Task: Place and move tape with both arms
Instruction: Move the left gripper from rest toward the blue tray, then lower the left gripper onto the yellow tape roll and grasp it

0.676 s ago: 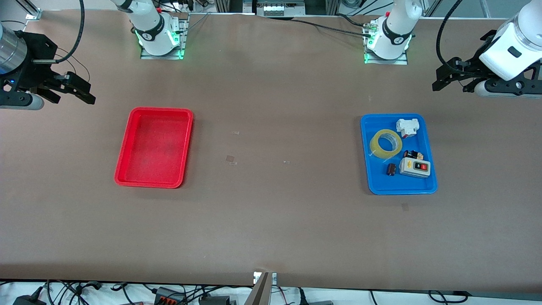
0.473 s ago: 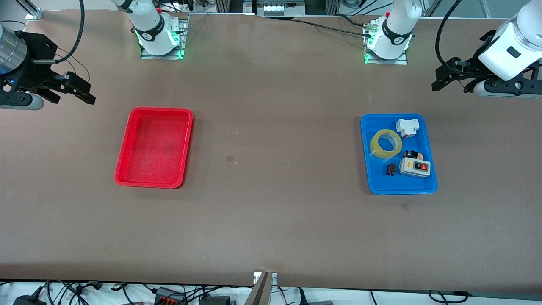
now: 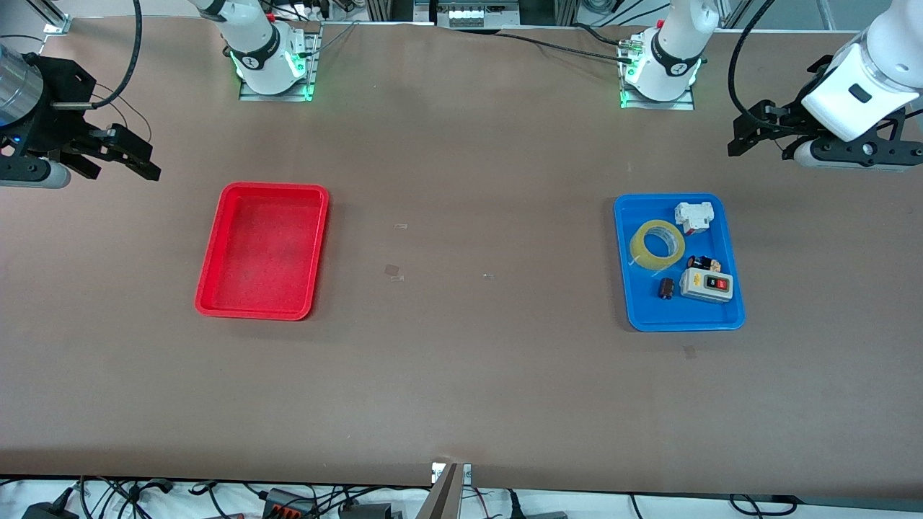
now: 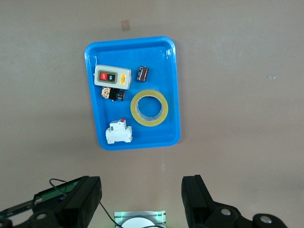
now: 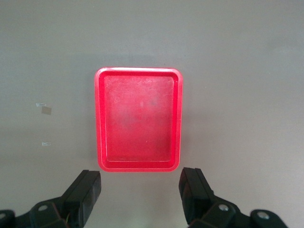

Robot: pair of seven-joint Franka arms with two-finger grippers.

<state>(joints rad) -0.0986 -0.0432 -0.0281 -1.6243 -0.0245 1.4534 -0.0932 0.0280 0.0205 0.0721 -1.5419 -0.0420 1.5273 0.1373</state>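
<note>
Brown table point(image 3: 461, 375), both arm bases mounted along its edge farthest from the front camera, cables hanging off the near edge.

Blue tray point(image 3: 735, 317) sits toward the left arm's end. The tape point(image 3: 657, 245) lies flat inside it, on the tray's side facing the table centre. Same tray: white breaker-like part point(image 3: 694, 216) beside the tape and farther from the front camera, grey switch box point(image 3: 707, 285) with red and black buttons nearer the camera, small dark cylindrical part point(image 3: 665, 288) next to the box, another small dark component point(image 3: 701, 262) between box and breaker. Nothing touching the tape as far as I can see.

Red tray point(image 3: 209, 288) toward the right arm's end, nothing in it.

Left claw point(image 3: 753, 133) up in the air over bare table just off the blue tray, fingers point(image 4: 197, 199) spread wide, nothing held. Right claw point(image 3: 133, 155) over bare table near the red tray, also wide, nothing held.
</note>
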